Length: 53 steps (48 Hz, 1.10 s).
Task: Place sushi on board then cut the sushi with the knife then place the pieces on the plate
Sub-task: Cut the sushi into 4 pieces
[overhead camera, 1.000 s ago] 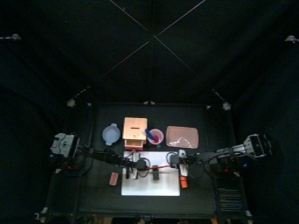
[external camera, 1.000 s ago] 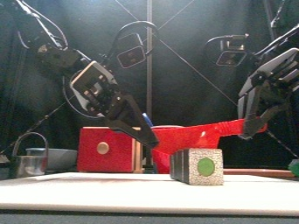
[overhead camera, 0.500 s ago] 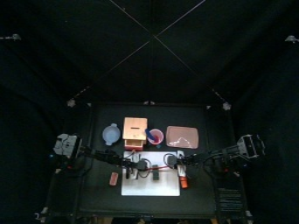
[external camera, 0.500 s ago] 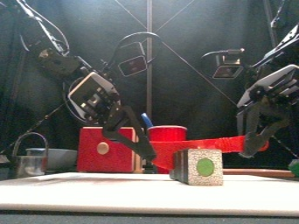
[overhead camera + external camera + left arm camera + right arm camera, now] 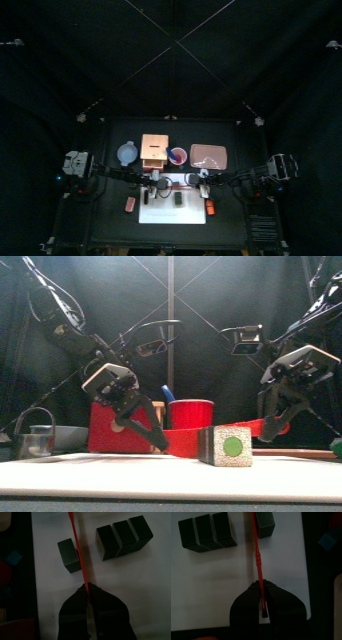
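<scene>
1. Looking down from high up, one white board (image 5: 174, 214) lies at the front of the table. Behind the board stand one wooden box (image 5: 156, 150), one blue-grey bowl (image 5: 127, 153), one red cup (image 5: 178, 156) and one pink tray (image 5: 210, 156). The left gripper (image 5: 158, 186) and the right gripper (image 5: 201, 184) both hang over the back half of the board, near each other.
2. From the front, one sushi piece (image 5: 230, 446) with a green dot stands on the board. The two grippers point down, one on each side of it. Behind the board, the red cup has one blue knife (image 5: 166, 392) sticking up at its rim. One metal cup (image 5: 38, 442) stands past the board's left end.
3. In the left wrist view, four sushi pieces sit on the board: a row of three (image 5: 125, 537) pressed together, and a single piece (image 5: 68, 555) apart from them. One red knife (image 5: 78, 557) runs between the two groups. The left gripper is squeezed tight on one end of the red knife.
4. In the right wrist view, the same four pieces show on the board, three together and one alone just beside the red knife. The right gripper is squeezed tight on the red knife too.
</scene>
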Motion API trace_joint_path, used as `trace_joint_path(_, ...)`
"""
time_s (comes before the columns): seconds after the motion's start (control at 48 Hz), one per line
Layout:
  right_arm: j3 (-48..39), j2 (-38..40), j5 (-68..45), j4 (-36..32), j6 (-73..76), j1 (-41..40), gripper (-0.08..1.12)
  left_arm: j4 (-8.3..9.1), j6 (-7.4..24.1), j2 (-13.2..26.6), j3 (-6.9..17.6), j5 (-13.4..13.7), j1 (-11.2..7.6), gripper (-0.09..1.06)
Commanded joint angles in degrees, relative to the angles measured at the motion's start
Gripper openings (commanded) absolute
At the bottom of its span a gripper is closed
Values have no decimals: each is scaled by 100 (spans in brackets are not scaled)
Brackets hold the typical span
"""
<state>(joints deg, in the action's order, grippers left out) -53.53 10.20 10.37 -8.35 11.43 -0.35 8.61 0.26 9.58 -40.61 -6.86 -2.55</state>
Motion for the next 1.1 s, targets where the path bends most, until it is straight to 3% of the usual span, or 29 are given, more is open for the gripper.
trace_joint_path(0.021, 167, 378, 229, -9, -18, 18, 41, 26, 9, -316, 35, 35, -70, 35)
trace_joint_path(0.125, 255, 633, 448, -9, -18, 158, 41, 18, 0, -475, 70, 35, -114, 35)
trace_joint_path(0.479, 114, 1160, 677, 439, 35, 914, 41, -88, -9, -404, 229, 35, -686, 34)
trace_joint_path(0.792, -9, 888, 650, 624, 26, 914, 41, -141, 9, -105, 387, 35, -703, 34)
trace_joint_path(1.104, -26, 791, 580, 554, 18, 905, 41, -167, -9, -105, 404, 35, -756, 34)
